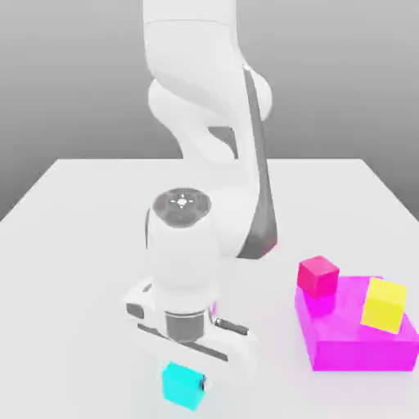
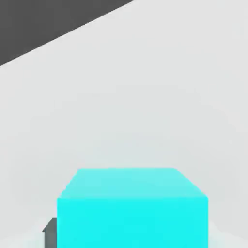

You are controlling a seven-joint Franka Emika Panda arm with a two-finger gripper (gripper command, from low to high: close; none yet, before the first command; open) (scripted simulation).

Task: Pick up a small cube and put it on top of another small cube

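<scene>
Cyan cube (image 1: 182,384) directly under claw (image 1: 186,372), btwn its fingers, grip state can't tell, on white table (image 1: 74,245)

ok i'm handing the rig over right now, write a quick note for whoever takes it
Gripper: down at the cyan cube, near the table's front edge in the exterior view; whether it is closed on the cube cannot be told.
Other things: red cube and yellow cube sit on the magenta block, on the exterior view's right.
Done: arm brought to the cyan cube.
Left: confirm the grasp, lift, carry it over and set it on top of another small cube, probably the red or yellow one.
</scene>
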